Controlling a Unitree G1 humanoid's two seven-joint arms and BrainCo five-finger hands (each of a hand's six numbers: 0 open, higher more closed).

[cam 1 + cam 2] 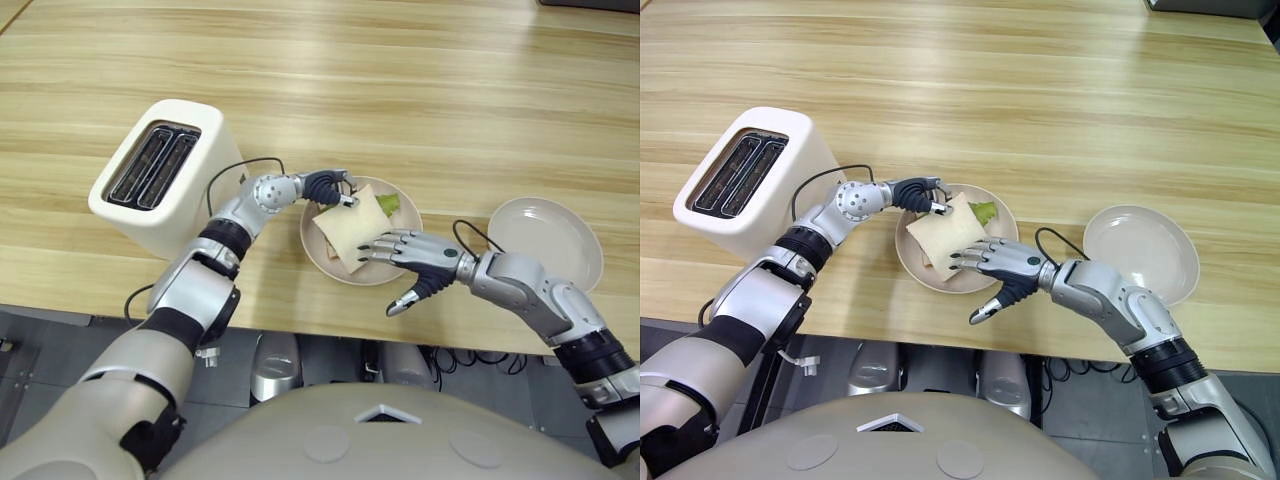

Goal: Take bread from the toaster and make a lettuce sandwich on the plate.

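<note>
A white toaster (160, 190) stands at the left of the table, its two slots dark. A beige plate (327, 254) in front of me holds a sandwich: a pale bread slice (350, 232) lies on top, with green lettuce (388, 204) sticking out at its far right corner. My left hand (330, 186) is at the plate's far left rim, its fingers pinching the far edge of the top slice. My right hand (412, 260) hovers at the plate's right front edge, fingers spread open, fingertips touching the bread's right side.
A second, empty beige plate (547, 240) sits to the right. My left arm's black cord (238, 166) runs behind my left wrist. The table's front edge lies just below both hands. Wide bare wood stretches behind the plates.
</note>
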